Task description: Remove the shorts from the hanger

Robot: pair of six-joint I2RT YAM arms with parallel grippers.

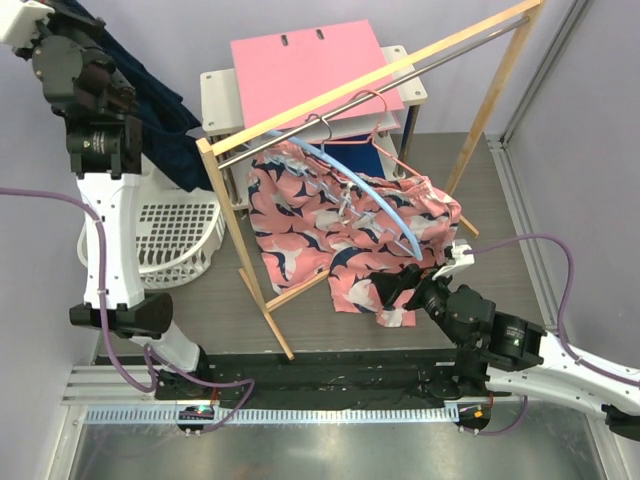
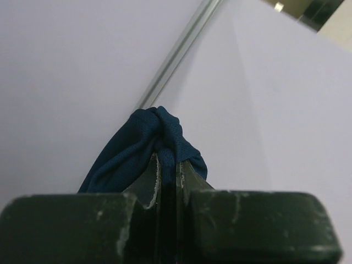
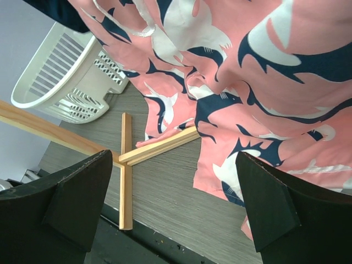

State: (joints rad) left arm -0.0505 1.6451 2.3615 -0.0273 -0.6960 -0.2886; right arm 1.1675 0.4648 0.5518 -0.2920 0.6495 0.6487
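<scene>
While the left gripper [image 2: 168, 160] pinches the navy shorts [image 2: 127, 157], the right gripper [image 3: 173, 159] gapes wide, empty — beside the pink shorts [image 3: 264, 82].

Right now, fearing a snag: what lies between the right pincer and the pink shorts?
Nothing; the right wrist view shows the open right pincer facing the pink shorts unobstructed.

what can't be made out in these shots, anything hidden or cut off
Top view: left claw cut off by the top-left corner; its grip on the navy shorts shows only from the left wrist.
Left wrist view: most of the navy shorts, below the claw's body.
Top view: how the pink shorts sit on the hanger; folds cover it.
Right wrist view: the hanger, past the top edge.
</scene>
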